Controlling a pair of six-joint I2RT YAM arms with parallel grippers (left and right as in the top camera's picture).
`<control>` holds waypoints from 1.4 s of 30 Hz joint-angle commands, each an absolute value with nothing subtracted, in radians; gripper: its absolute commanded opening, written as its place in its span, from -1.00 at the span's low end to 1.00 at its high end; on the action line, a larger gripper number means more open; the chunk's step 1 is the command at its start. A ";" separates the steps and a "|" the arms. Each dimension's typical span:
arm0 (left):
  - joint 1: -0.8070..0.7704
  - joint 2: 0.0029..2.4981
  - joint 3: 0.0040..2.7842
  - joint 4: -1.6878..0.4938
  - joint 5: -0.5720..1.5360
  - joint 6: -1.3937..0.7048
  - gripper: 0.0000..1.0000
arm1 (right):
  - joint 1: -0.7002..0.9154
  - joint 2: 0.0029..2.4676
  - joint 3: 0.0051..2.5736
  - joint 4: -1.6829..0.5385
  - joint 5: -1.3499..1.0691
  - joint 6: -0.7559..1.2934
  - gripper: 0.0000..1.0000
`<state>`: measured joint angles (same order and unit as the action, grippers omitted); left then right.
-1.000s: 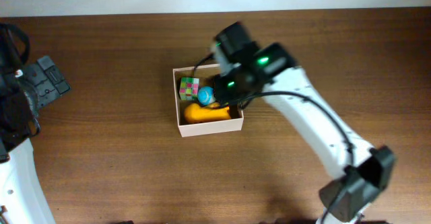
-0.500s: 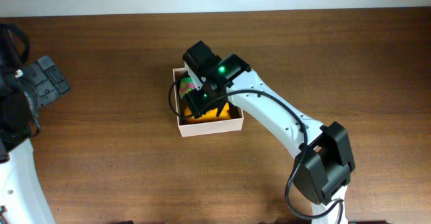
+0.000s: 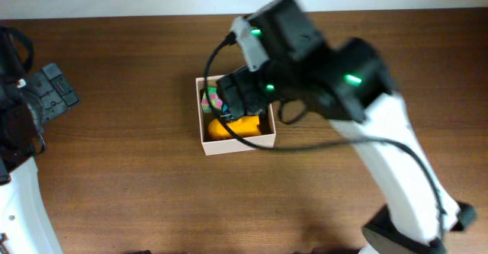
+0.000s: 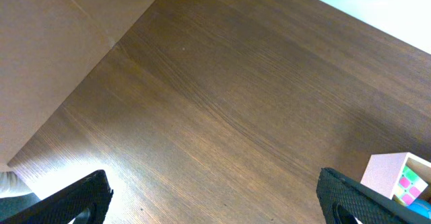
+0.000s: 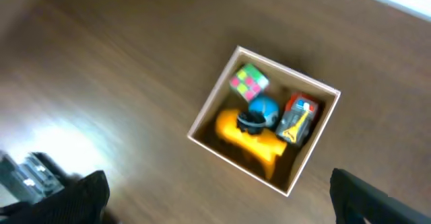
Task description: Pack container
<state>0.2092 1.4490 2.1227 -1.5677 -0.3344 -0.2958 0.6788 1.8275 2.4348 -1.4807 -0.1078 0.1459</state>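
Container (image 3: 236,143) mid-table (image 3: 114,178), holding cube (image 5: 248,80), blue ball (image 5: 263,106), orange toy (image 5: 254,144), red toy (image 5: 297,116), right gripper (image 5: 222,204) high above it, spread wide, empty, left gripper (image 4: 215,200) well apart at left, wide open, empty

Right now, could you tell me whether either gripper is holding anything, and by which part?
Nothing is held: the left gripper and the right gripper are both open and empty.
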 commanded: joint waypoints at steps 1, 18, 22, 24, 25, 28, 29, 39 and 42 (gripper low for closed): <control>0.213 1.438 2.129 -1.568 -0.352 -0.295 0.99 | 0.679 1.808 2.452 -1.514 -0.113 0.139 0.98; 0.213 1.438 2.129 -1.568 -0.352 -0.295 0.99 | 0.209 1.488 2.450 -1.507 0.107 0.164 0.98; 0.213 1.438 2.129 -1.568 -0.352 -0.295 0.98 | 0.152 1.420 2.410 -1.495 0.187 0.161 0.97; 0.213 1.438 2.129 -1.568 -0.352 -0.295 0.99 | 0.131 1.375 2.355 -1.460 0.217 0.154 0.98; 0.213 1.438 2.129 -1.568 -0.352 -0.295 0.99 | 0.124 1.354 2.325 -1.441 0.220 0.141 0.97; 0.213 1.438 2.129 -1.568 -0.352 -0.295 0.99 | 0.094 1.263 2.157 -1.329 0.222 0.096 0.98; 0.213 1.438 2.129 -1.568 -0.352 -0.295 0.99 | 0.081 1.229 2.085 -1.286 0.221 0.093 0.98; 0.213 1.438 2.129 -1.568 -0.352 -0.295 0.98 | -0.007 0.823 1.172 -0.752 0.190 0.094 0.97; 0.213 1.438 2.129 -1.568 -0.352 -0.295 0.98 | -0.007 0.725 0.964 -0.648 0.187 0.094 0.98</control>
